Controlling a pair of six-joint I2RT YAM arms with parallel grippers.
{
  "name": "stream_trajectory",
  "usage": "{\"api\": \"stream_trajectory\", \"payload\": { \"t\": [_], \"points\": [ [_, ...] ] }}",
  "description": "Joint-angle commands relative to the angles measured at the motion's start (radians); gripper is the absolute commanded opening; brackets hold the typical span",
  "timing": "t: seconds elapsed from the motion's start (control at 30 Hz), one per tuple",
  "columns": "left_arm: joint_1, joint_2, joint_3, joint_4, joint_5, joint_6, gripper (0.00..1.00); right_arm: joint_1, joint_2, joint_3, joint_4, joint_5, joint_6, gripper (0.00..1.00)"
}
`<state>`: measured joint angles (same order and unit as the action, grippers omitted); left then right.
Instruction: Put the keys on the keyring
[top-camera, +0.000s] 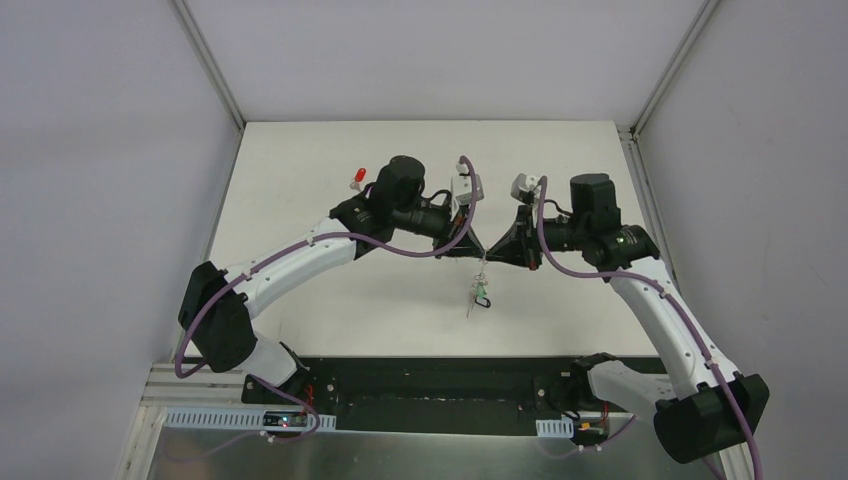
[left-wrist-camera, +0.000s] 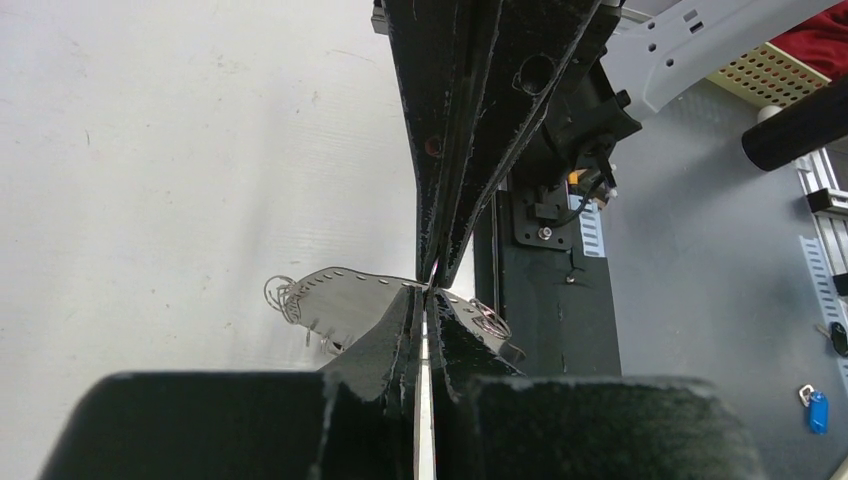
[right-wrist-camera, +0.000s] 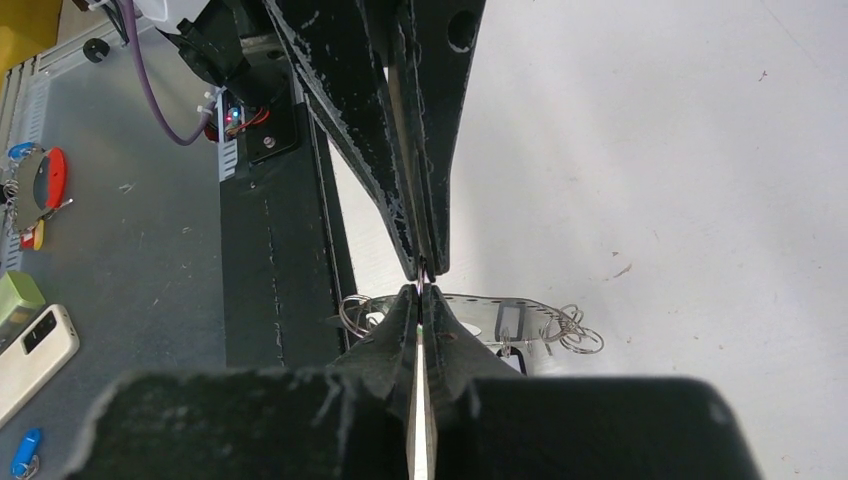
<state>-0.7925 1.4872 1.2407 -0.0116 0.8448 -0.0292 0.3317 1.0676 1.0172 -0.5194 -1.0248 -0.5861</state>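
The keyring (top-camera: 480, 283) hangs above the middle of the table, a thin grey metal band with holes and small wire loops. My left gripper (top-camera: 476, 246) and right gripper (top-camera: 491, 249) meet tip to tip at its top rim, both shut on it. A green key (top-camera: 484, 292) hangs from it. In the left wrist view the keyring (left-wrist-camera: 335, 293) spreads to both sides of my shut gripper (left-wrist-camera: 428, 290). In the right wrist view the keyring (right-wrist-camera: 535, 305) lies just beyond my shut gripper (right-wrist-camera: 420, 289). A red key (top-camera: 354, 180) lies on the table at the back left. The black key hangs next to the green key.
The black base plate (top-camera: 430, 380) runs along the table's near edge. Off the table, on the grey floor, lie a blue tag (left-wrist-camera: 817, 411), a phone (right-wrist-camera: 35, 346) and red and blue bits (right-wrist-camera: 52, 176).
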Motion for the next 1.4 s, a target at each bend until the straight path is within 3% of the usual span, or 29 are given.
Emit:
{"api": "stream_trajectory", "payload": {
  "t": [0.0, 0.33, 0.5, 0.63, 0.9, 1.0, 1.13, 1.37],
  "points": [
    [-0.007, -0.039, 0.009, 0.005, 0.0, 0.07, 0.05, -0.005, -0.036, 0.029, -0.005, -0.006, -0.05, 0.0],
    [0.025, -0.132, 0.027, -0.241, -0.082, 0.251, 0.42, -0.03, -0.081, -0.003, -0.024, 0.014, -0.08, 0.0],
    [0.09, -0.198, 0.009, -0.395, -0.229, 0.299, 0.66, -0.036, -0.099, -0.016, -0.067, 0.013, -0.112, 0.0],
    [0.18, -0.197, 0.037, -0.516, -0.372, 0.245, 0.8, -0.049, -0.114, -0.044, -0.067, 0.011, -0.128, 0.0],
    [0.332, 0.007, 0.221, -0.749, -0.677, 0.179, 0.82, -0.092, -0.127, -0.11, -0.044, -0.024, -0.143, 0.0],
    [0.415, 0.162, 0.347, -0.836, -0.672, 0.135, 0.83, -0.111, -0.126, -0.144, -0.032, -0.033, -0.144, 0.0],
    [0.516, 0.337, 0.478, -0.867, -0.617, 0.082, 0.98, -0.124, -0.129, -0.168, -0.035, -0.033, -0.144, 0.0],
    [0.592, 0.567, 0.704, -0.863, -0.671, 0.033, 0.98, -0.145, -0.103, -0.173, -0.048, -0.027, -0.151, 0.0]
  ]
}}
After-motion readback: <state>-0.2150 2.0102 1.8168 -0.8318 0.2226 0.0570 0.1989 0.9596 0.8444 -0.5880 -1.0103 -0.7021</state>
